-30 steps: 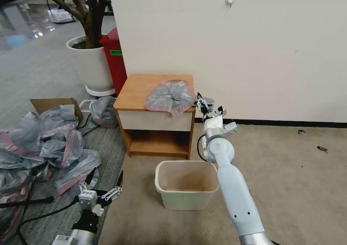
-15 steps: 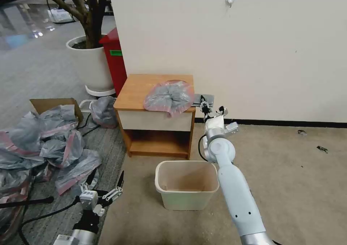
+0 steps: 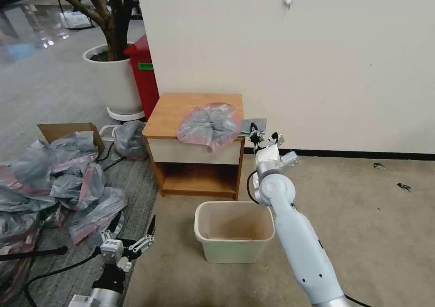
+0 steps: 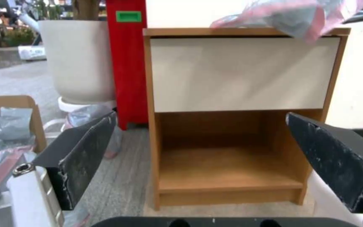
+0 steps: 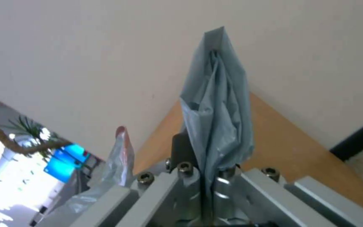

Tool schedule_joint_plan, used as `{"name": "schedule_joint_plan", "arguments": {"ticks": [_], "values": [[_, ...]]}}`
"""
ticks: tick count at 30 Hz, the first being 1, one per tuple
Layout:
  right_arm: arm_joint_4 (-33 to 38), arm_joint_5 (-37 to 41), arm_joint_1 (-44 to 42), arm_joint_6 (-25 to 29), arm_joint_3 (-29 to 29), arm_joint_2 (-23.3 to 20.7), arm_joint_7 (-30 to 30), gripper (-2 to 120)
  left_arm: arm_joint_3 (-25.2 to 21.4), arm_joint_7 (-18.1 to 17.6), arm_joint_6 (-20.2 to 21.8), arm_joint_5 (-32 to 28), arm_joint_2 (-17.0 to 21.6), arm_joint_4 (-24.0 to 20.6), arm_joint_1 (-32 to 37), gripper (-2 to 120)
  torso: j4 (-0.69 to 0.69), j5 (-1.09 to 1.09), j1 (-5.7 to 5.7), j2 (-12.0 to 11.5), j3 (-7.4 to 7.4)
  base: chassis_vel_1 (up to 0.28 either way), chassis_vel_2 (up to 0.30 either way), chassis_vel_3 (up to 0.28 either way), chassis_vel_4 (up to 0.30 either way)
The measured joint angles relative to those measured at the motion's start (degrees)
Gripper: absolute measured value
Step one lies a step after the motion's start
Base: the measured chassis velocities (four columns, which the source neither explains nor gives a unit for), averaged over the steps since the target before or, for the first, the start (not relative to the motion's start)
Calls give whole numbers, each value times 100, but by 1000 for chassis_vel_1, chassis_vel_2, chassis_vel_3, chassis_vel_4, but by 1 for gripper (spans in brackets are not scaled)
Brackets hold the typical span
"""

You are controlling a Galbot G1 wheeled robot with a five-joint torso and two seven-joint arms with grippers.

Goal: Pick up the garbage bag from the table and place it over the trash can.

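- Grey plastic of the garbage bag sits pinched in the right pincer, beside the counter edge.
- Left pincer hangs low, fingers apart.

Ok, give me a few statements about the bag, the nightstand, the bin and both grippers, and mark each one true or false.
1. The right gripper is shut on a grey corner of the garbage bag. True.
2. The garbage bag is already draped over the trash can. False: most of it lies on the table, and the trash can holds no bag.
3. The left gripper is open, low over the floor beside the heap of bags. True.
4. The trash can stands on the table. False: it stands on the floor in front of the table.
5. The red bin stands beside the white plant pot. True.
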Motion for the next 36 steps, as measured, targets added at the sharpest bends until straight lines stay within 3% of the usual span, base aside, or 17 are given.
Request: {"name": "schedule_joint_plan", "arguments": {"ticks": [6, 13, 21, 36], "values": [[732, -119, -396, -148, -481, -298, 752, 0, 34, 0, -14, 0, -29, 17, -23, 100, -1, 0, 0, 0, 0, 0, 0, 0, 0], [1648, -630, -1477, -375, -1208, -700, 1597, 0, 70, 0, -37, 9, -61, 20, -33, 100, 0, 0, 0, 0, -1, 0, 0, 0, 0], [1803, -1219, -2507, -473, -1449, -998, 1648, 0, 74, 0, -111, 7, -86, 83, -41, 100, -1, 0, -1, 1, -1, 0, 0, 0, 0], [1599, -1613, -2863, -467, -1372, -944, 1530, 1, 59, 0, -153, 5, -74, 56, -39, 100, 0, 0, 0, 1, 0, 0, 0, 0, 0]]}}
